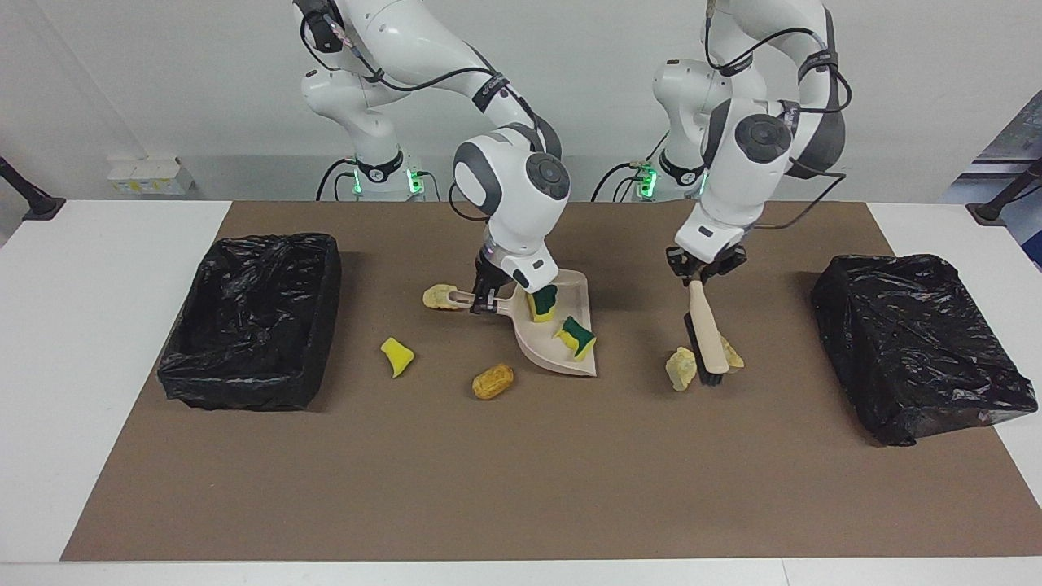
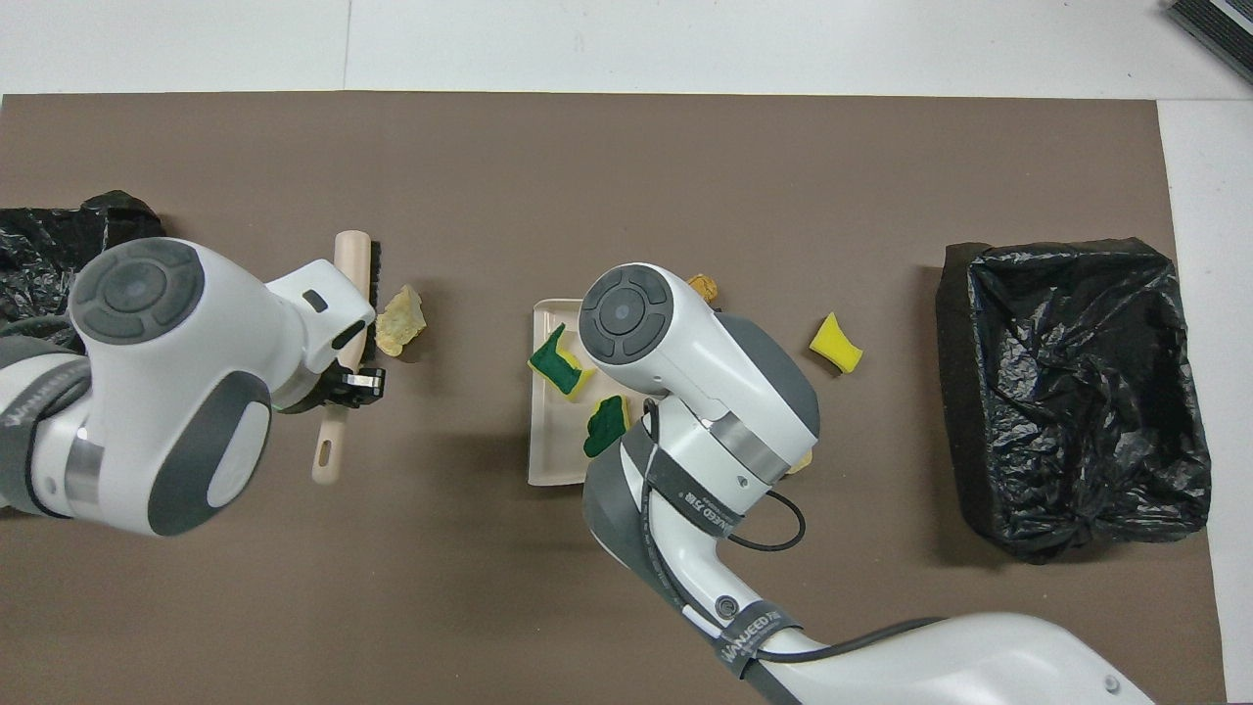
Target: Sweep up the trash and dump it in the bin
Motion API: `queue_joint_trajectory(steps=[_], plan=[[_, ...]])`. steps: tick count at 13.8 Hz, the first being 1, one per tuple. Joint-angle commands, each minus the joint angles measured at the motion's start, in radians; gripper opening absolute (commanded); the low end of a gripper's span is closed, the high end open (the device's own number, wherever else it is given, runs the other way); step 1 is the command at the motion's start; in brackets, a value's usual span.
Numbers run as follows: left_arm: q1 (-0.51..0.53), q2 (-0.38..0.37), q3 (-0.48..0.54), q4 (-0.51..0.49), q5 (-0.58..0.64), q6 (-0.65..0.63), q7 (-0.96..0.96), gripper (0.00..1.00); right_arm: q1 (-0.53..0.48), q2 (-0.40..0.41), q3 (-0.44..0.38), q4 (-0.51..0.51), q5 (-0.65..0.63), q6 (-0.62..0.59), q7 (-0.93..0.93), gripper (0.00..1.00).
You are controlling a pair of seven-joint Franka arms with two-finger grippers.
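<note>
We are holding the dustpan (image 1: 553, 330) by its handle with our right pincer (image 1: 485, 303), the fingers closed narrow on the handle and the pan's lip resting on the brown mat (image 1: 521, 480). Taking the dustpan as our landmark: nearer to us, just beside the handle, one tan chunk (image 1: 440, 296) is lying on the mat. In the pan itself, two yellow-and-green sponge bits (image 1: 577, 337) are sitting, one close to the handle end, one near the lip. Toward the left arm's end of the table (image 1: 106, 456) from the pan, our left pincer (image 1: 705, 271) is gripping the brush (image 1: 707, 338) by its handle, fingers shut tight on it, the bristle end in the air above two pale tan chunks (image 1: 680, 368). Farther from us than the pan, an orange-brown lump (image 1: 493, 381) and a yellow sponge bit (image 1: 396, 356) are lying apart on the mat. Black-lined bins (image 1: 252, 321) are standing well apart from the pan at both ends.
</note>
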Motion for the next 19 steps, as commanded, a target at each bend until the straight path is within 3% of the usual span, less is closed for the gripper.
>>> queue_joint_trajectory(steps=[1,4,8,14,19], plan=[[0.108,0.086,-0.011,0.09,0.056,-0.025,0.163,0.0,-0.006,0.017,0.007,0.019,-0.022,0.029,0.049,0.0],[0.18,0.155,-0.011,0.136,0.157,0.001,0.257,0.0,0.021,0.018,0.009,0.023,-0.044,0.033,0.113,0.0],[0.245,0.192,-0.011,0.118,0.154,0.065,0.345,0.0,0.023,0.023,0.009,0.013,-0.033,0.055,0.115,0.0],[0.153,0.142,-0.025,-0.006,0.136,0.059,0.357,0.0,0.021,0.043,0.009,0.007,-0.03,0.101,0.115,0.0],[0.008,0.087,-0.024,-0.086,0.067,0.047,0.34,0.0,0.014,0.051,0.009,-0.016,-0.024,0.104,0.1,0.0]])
